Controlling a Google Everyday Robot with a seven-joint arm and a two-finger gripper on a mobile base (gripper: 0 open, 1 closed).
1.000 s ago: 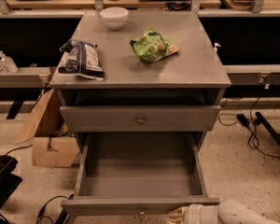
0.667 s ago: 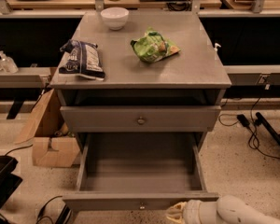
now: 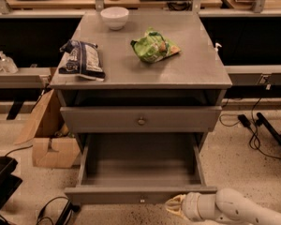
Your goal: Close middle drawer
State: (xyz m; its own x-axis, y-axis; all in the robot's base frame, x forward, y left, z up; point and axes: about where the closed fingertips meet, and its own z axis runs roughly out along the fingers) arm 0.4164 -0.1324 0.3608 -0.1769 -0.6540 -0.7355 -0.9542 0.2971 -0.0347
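The middle drawer (image 3: 139,194) is pulled far out of the grey cabinet, low in the view. It is a deep plain grey box and it is empty inside. Its front panel is seen from above, with a small knob at its centre. My gripper (image 3: 174,205) is at the bottom edge of the view, right of centre. It touches or nearly touches the outer face of that front panel, just right of the knob. The pale arm (image 3: 239,210) runs off to the lower right. The drawer above it (image 3: 141,121) has a brass knob and stands slightly out.
On the cabinet top (image 3: 192,64) lie a white bowl (image 3: 114,17), a dark snack bag (image 3: 81,60) and a green chip bag (image 3: 153,46). A cardboard box (image 3: 54,146) stands at the left. Cables (image 3: 253,130) lie on the floor at the right. A black object (image 3: 2,179) is at the lower left.
My gripper has moved left and up against the drawer front. The drawer front has slid a little way back toward the cabinet.
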